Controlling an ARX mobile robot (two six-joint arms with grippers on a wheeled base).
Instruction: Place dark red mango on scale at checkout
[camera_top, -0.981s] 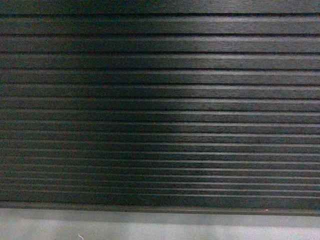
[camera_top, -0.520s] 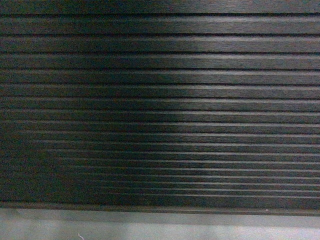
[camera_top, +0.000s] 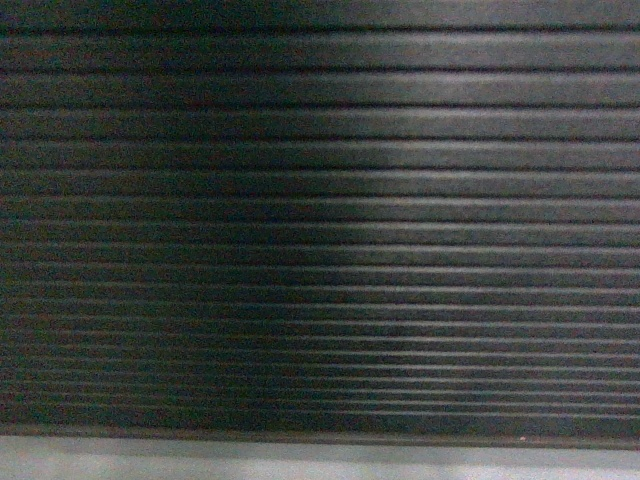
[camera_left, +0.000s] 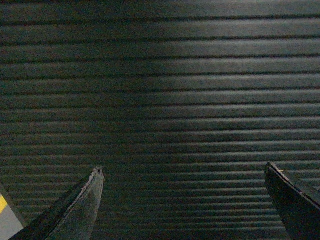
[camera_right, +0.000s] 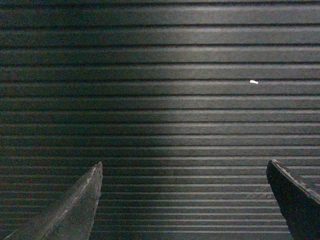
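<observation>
The dark ribbed front panel of the checkout (camera_top: 320, 220) fills the head view, close up. The same panel (camera_left: 165, 100) fills the left wrist view, and my left gripper (camera_left: 184, 170) stands open before it with nothing between its fingers. In the right wrist view the panel (camera_right: 160, 110) is again all I face, and my right gripper (camera_right: 184, 166) is open and empty too. The dark red mango and the scale are out of view in every frame.
A strip of grey floor (camera_top: 320, 460) runs along the bottom of the head view under the panel. A grey floor patch with a yellow mark (camera_left: 4, 210) shows at the lower left of the left wrist view. A small white speck (camera_right: 254, 81) sits on the panel.
The panel's bottom edge has dropped lower in the head view, so less grey floor shows. The picture is about as bright as before.
</observation>
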